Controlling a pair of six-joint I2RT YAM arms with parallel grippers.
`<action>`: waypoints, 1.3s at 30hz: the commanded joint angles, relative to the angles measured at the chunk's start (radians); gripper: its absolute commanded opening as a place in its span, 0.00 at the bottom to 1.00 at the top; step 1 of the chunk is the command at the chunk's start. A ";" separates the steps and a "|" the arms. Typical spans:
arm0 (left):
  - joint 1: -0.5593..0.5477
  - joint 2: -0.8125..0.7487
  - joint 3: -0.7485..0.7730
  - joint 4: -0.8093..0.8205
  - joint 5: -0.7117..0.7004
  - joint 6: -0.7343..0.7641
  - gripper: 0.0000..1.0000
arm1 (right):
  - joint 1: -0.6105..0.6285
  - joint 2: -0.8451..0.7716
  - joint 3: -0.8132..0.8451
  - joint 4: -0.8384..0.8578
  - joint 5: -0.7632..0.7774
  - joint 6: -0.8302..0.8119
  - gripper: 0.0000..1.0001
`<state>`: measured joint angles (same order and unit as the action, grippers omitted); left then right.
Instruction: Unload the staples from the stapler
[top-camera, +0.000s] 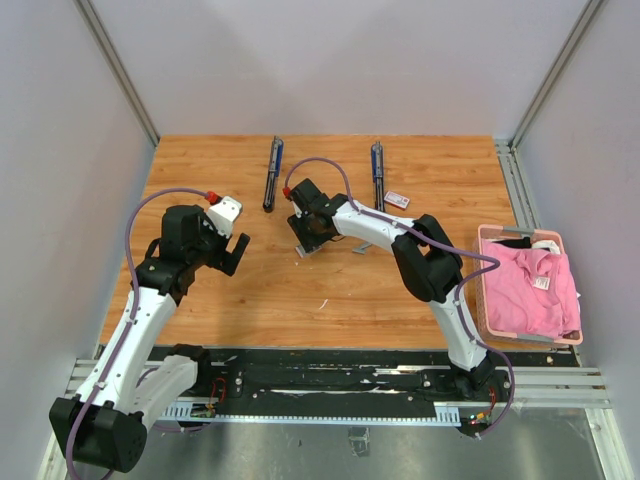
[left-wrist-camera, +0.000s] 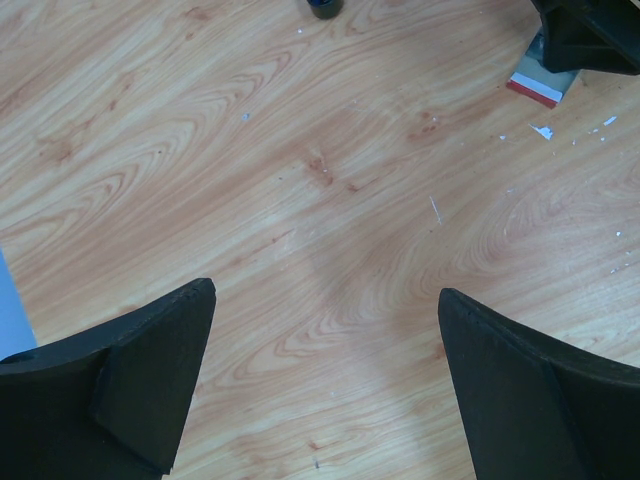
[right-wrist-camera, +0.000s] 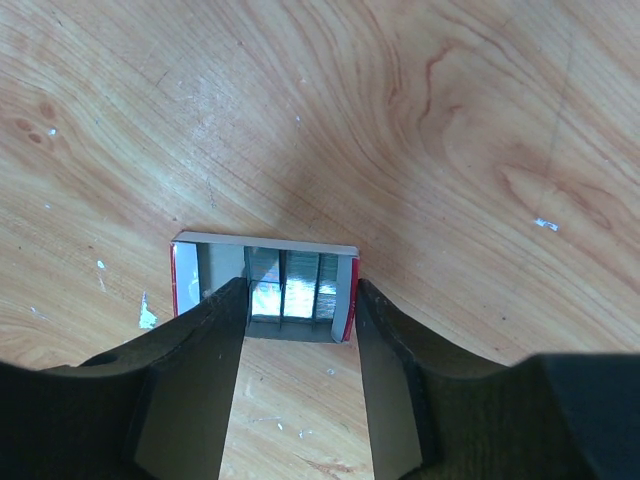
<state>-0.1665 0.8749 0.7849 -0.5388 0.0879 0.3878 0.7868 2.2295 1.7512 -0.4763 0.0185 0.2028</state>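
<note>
The staples (right-wrist-camera: 290, 285) are silvery strips lying side by side in an open white tray with red sides (right-wrist-camera: 185, 275). My right gripper (right-wrist-camera: 302, 285) is closed over them: its left finger is inside the tray against the strips and its right finger presses the tray's right wall. From above, that gripper (top-camera: 310, 235) is low over the tray (top-camera: 303, 250) on the wood. Two dark blue staplers (top-camera: 271, 175) (top-camera: 377, 172) lie beyond it. My left gripper (left-wrist-camera: 325, 295) hangs open over bare wood, well to the left (top-camera: 235, 250).
A small white box with red marking (top-camera: 397, 200) lies right of the right-hand stapler. A pink basket (top-camera: 483, 290) of pink cloth stands at the table's right edge. Small white flecks (left-wrist-camera: 542, 130) are scattered near the tray (left-wrist-camera: 540, 85).
</note>
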 joint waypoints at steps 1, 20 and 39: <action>0.004 -0.014 -0.007 0.023 0.006 0.008 0.98 | -0.007 0.008 0.022 -0.018 0.023 0.001 0.48; 0.004 -0.011 -0.006 0.022 0.007 0.008 0.98 | -0.007 0.014 0.060 -0.028 0.023 -0.008 0.67; 0.004 -0.013 -0.008 0.023 0.007 0.010 0.98 | -0.008 0.053 0.099 -0.048 0.058 -0.020 0.60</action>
<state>-0.1665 0.8749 0.7849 -0.5388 0.0879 0.3878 0.7868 2.2635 1.8252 -0.4995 0.0525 0.1936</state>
